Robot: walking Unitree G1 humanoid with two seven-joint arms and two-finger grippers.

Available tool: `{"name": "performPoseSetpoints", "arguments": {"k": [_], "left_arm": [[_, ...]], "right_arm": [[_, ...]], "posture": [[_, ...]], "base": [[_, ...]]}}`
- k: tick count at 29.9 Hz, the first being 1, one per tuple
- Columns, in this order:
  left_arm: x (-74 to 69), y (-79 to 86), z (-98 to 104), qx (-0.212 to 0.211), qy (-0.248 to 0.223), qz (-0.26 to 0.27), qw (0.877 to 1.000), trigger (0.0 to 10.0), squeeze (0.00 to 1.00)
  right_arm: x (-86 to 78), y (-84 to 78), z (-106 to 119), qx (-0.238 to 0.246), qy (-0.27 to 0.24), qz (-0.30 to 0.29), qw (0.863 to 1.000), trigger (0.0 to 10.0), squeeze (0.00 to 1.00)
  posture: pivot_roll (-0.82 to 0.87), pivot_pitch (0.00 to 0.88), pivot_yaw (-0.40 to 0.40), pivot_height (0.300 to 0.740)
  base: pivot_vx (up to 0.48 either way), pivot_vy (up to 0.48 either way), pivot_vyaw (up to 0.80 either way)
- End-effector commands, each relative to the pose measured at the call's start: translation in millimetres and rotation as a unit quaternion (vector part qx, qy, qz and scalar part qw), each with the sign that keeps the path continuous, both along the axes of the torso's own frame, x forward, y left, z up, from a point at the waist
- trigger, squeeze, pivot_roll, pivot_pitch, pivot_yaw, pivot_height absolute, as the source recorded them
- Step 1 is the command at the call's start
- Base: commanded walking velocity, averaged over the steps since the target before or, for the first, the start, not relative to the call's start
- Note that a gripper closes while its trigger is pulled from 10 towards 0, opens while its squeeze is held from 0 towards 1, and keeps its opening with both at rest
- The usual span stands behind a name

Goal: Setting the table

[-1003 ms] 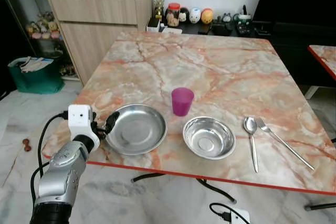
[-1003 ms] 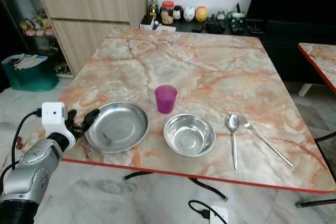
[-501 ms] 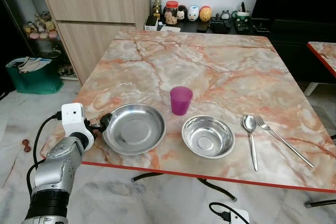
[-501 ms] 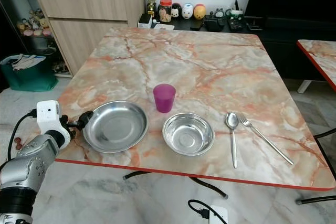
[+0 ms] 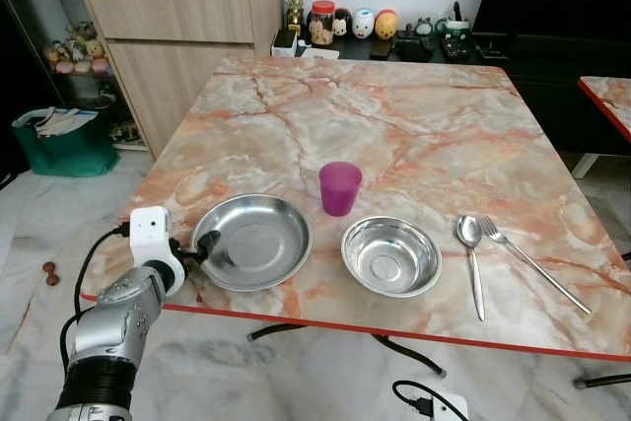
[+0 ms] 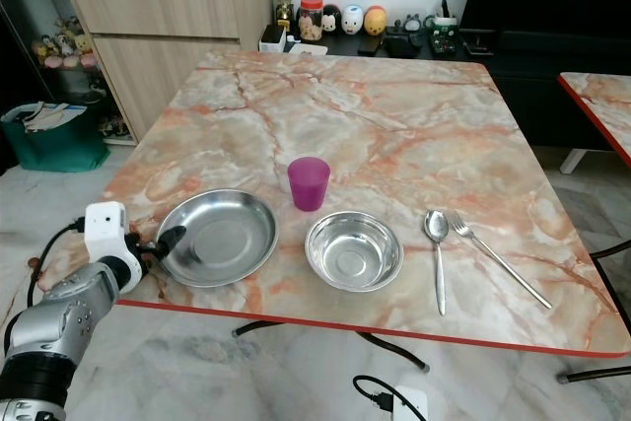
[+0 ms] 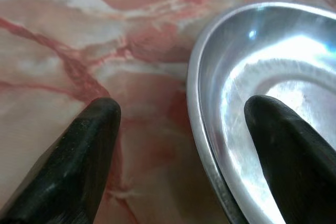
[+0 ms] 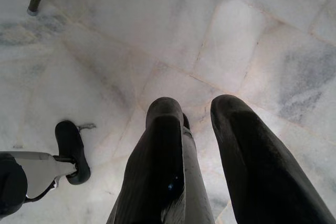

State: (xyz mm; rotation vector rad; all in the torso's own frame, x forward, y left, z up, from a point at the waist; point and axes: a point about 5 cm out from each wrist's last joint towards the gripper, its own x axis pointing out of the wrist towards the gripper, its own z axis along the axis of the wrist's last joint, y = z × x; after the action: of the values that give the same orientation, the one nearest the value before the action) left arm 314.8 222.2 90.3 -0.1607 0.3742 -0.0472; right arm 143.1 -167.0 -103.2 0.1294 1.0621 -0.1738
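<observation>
On the marble table (image 5: 394,125), a wide steel plate (image 5: 254,241) lies near the front edge. A purple cup (image 5: 340,188) stands just behind it, and a steel bowl (image 5: 391,256) sits to its right. Further right, a spoon (image 5: 472,253) and a fork (image 5: 532,263) lie side by side. My left gripper (image 5: 202,245) is open at the plate's left rim. In the left wrist view, one of its fingers (image 7: 79,150) is over the table and the other is inside the plate (image 7: 262,66). My right gripper (image 8: 197,114) hangs idle over the floor, fingers a little apart.
The table's red front edge (image 5: 394,334) is right by my left arm. A wooden cabinet (image 5: 187,36) and a green bag (image 5: 59,140) are at the far left. A low black shelf (image 5: 434,46) with jars is behind the table. A second table's corner (image 5: 611,105) is on the right. A cable and plug (image 5: 429,403) lie on the floor.
My left gripper has come down at the plate's left rim, with one finger now inside the plate. The plate and the other tableware have not moved.
</observation>
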Motion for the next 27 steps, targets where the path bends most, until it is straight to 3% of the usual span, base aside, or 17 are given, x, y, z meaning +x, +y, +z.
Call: {"name": "performPoseSetpoints", "arguments": {"k": [1,11,12,13,14,17,18,19,20,21,27], "left_arm": [[-0.9,-0.2,-3.1,0.015,0.003,-0.002,1.000,10.0,0.00],[3.4,-5.1,-3.6,0.019,-0.006,0.011,1.000,10.0,0.00],[3.4,-5.9,-3.8,0.018,-0.005,0.010,1.000,8.2,0.00],[3.5,-6.4,-4.0,0.018,-0.006,0.010,1.000,8.2,0.00],[3.7,-7.5,-4.2,0.017,-0.006,0.010,1.000,7.4,0.00],[3.9,-9.0,-4.5,0.016,-0.007,0.010,1.000,7.3,0.00],[4.0,-8.9,-4.7,0.016,-0.007,0.011,1.000,3.8,0.00],[4.0,-8.9,-4.7,0.016,-0.007,0.011,1.000,3.8,0.00],[4.0,-8.8,-5.1,0.017,-0.007,0.012,1.000,1.6,0.00],[4.0,-8.8,-5.2,0.017,-0.006,0.013,1.000,0.0,0.00],[4.9,-7.7,-5.2,0.017,-0.007,0.018,1.000,0.0,0.00]], "right_arm": [[-0.8,-0.6,-0.2,-0.002,0.000,0.000,1.000,10.0,0.00],[-0.2,-0.5,0.0,-0.001,0.000,-0.001,1.000,10.0,0.00],[-0.2,-0.5,0.0,-0.001,0.000,-0.002,1.000,10.0,0.00],[-0.2,-0.5,0.0,-0.001,0.000,-0.002,1.000,10.0,0.00],[-0.1,-0.3,0.0,0.000,0.000,-0.002,1.000,10.0,0.00],[-0.1,-0.4,0.0,0.000,0.000,-0.004,1.000,10.0,0.00],[-0.1,-0.3,0.0,0.000,0.001,-0.004,1.000,10.0,0.00],[-0.1,-0.3,0.0,0.000,0.001,-0.004,1.000,10.0,0.00],[-0.2,-0.2,-0.1,0.000,0.001,-0.004,1.000,10.0,0.00],[-0.2,-0.2,-0.1,0.000,0.001,-0.004,1.000,10.0,0.00],[-0.4,0.0,-0.2,0.000,0.001,-0.005,1.000,10.0,0.00]], "posture": [[0.04,0.000,0.000,0.740],[0.04,0.000,0.000,0.740],[0.04,0.000,-0.001,0.740],[0.04,0.000,-0.001,0.740],[0.04,0.000,0.003,0.740],[0.04,0.000,0.001,0.740],[0.04,0.000,0.002,0.740],[0.04,0.000,0.002,0.740],[0.04,0.000,0.002,0.740],[0.04,0.000,0.002,0.740],[0.04,0.000,0.004,0.740]], "base": [[0.000,0.000,0.00],[0.000,0.000,0.00],[0.000,0.000,0.00],[0.000,0.000,0.00],[0.000,0.000,0.00],[0.000,0.000,0.00],[0.000,0.000,0.00],[0.000,0.000,0.00],[0.000,0.000,0.00],[0.000,0.000,0.00],[0.000,0.000,0.00]]}}
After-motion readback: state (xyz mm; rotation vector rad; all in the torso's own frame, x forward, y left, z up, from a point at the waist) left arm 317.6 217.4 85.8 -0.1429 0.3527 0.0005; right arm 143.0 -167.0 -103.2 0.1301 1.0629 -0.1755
